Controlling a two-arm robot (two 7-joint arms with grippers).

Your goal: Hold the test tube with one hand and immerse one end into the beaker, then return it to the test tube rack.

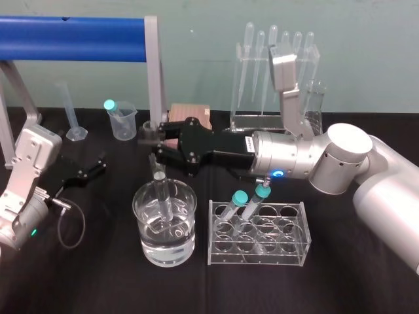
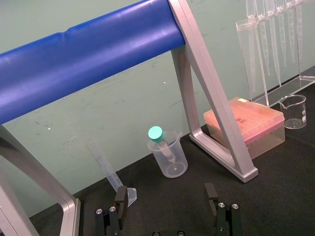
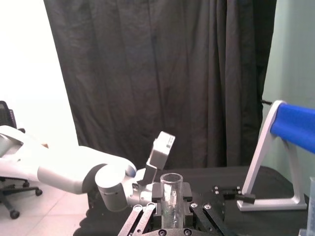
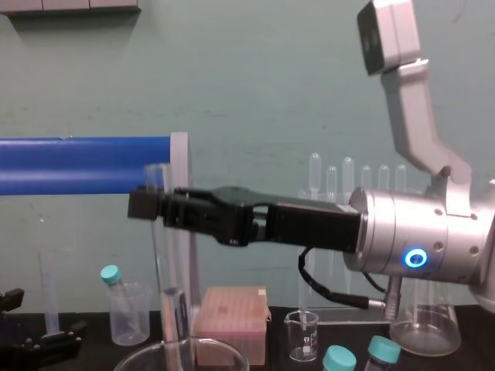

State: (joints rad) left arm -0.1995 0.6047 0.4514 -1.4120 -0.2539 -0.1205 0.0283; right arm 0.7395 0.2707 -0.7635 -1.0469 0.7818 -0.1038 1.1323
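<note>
- Nearest the robot, the beaker (image 1: 141, 216) stands on the black table, part filled with clear liquid; the test tube (image 1: 161, 190) stands nearly upright inside it, and its lower end looks to reach the liquid; the immersing step is, I judge, in hand.
- Just beside the beaker, on the robot's right, is the test tube rack (image 1: 304, 226), with two teal-capped tubes (image 1: 242, 203) leaning in its left holes and the other holes free; the next move calls for lowering the tube further into the beaker, then a straight lift until the tube clears the thick rim, a short carry to the right, then a slow lowering into a free hole, away from the capped pair.
- Above and just behind the beaker, the right gripper (image 1: 150, 145) reaches in level from the right; its fingers (image 3: 152, 196) are narrowed onto the tube's upper part, just under the flared rim, and touch nothing else.
- Farther left, well apart from the glassware, the left gripper (image 1: 101, 165) lies parked low over the table, its fingers (image 2: 120, 196) spread wide and holding nothing.
</note>
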